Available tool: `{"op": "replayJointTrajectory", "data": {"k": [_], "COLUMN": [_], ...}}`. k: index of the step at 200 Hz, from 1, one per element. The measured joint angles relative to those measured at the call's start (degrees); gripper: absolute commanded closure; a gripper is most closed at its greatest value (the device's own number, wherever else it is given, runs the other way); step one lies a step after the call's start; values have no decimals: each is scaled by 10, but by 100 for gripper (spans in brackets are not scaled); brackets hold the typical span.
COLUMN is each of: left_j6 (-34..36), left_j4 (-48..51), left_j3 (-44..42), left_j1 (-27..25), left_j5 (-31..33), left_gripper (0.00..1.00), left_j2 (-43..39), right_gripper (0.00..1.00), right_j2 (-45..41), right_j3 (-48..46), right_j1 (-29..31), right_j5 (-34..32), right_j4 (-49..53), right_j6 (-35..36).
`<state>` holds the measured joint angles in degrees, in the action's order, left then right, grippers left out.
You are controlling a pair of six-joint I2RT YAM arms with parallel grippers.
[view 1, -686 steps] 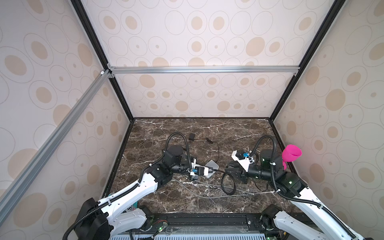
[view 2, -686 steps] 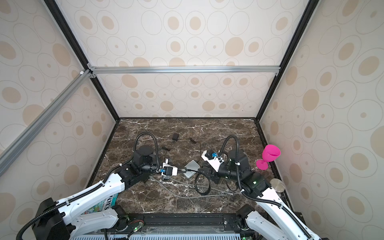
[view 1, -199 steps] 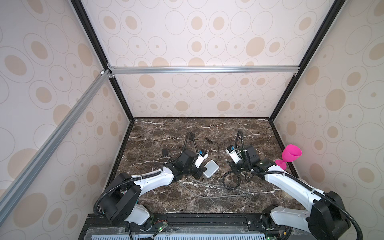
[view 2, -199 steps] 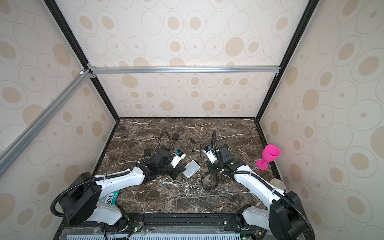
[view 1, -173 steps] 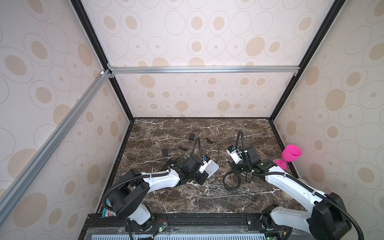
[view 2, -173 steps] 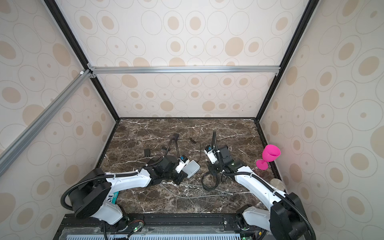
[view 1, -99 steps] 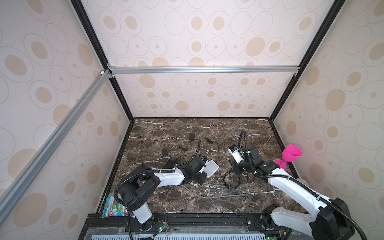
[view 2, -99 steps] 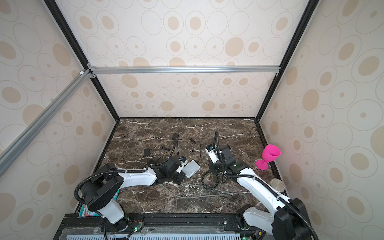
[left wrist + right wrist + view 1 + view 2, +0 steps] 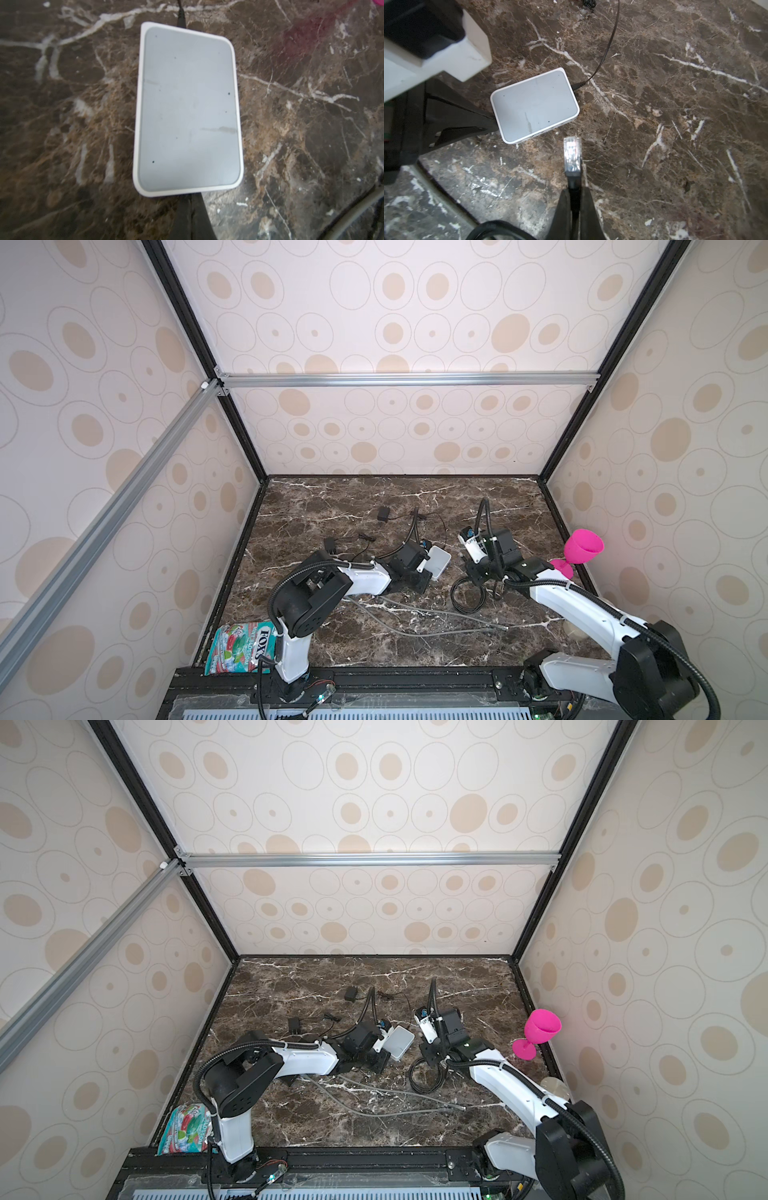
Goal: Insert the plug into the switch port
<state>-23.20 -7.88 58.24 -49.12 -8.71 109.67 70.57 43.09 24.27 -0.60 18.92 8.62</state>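
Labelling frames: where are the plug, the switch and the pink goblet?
plug point(image 9: 572, 153): right wrist view, clear connector body.
switch point(image 9: 534, 107): right wrist view, grey top face.
pink goblet point(image 9: 584, 546): in a top view, bowl.

Dark marble tabletop point(image 9: 374, 497) with white switch point(image 9: 440, 562), loose grey cable point(image 9: 496, 627), pink goblet point(image 9: 584, 547).

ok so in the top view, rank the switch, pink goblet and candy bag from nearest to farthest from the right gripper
1. switch: just beside the right gripper, toward the left arm.
2. pink goblet: on the other side, by the right wall.
3. candy bag: far off in the front left corner.
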Motion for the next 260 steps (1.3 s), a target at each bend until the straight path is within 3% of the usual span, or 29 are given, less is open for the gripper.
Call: {"op": "replayJointTrajectory", "data": {"k": [44, 74, 87, 119, 172, 260], "left_j6": [1, 17, 24, 44, 48, 51], "left_j4": [-33, -63, -74, -101, -118, -68], "left_j3": [7, -45, -50, -24, 58, 113], "left_j1": [26, 85, 109, 125, 121, 121], "left_j5": [-27, -75, -96, -130, -188, -198], "left_gripper": [100, 66, 57, 57, 58, 58], "left_j2": [11, -41, -56, -47, 41, 102], "right_gripper": [100, 100, 100, 100, 100, 100], "right_j2": [65, 69, 81, 122, 167, 202], "right_j3": [38, 34, 34, 25, 9, 16], "right_j1": [-25, -34, -34, -34, -33, -34], "right_j5": [-15, -12, -9, 24, 92, 126], "right_j4": [-11, -6, -4, -6, -24, -50], "right_j6": [38, 43, 44, 50, 67, 73]}}
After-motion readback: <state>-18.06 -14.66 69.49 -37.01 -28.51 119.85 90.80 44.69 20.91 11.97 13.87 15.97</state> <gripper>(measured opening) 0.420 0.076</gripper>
